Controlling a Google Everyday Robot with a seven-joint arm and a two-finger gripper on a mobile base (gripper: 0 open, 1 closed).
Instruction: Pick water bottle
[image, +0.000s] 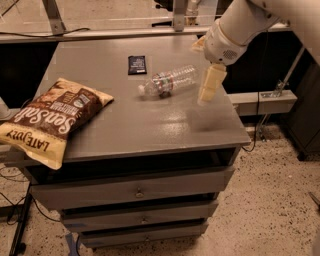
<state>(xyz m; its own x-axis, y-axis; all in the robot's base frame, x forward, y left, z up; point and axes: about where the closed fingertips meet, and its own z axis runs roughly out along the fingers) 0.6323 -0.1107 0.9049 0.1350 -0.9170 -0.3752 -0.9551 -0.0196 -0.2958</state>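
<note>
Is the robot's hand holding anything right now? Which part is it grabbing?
Nothing is held. The gripper hangs over the table, just right of the water bottle, which lies on its side.

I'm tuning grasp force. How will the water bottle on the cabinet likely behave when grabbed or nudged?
The water bottle lies on its side, so a nudge would probably roll it. Its clear ribbed plastic looks thin, so a hard squeeze may dent it. The hand hovers beside its bottom end.
</note>
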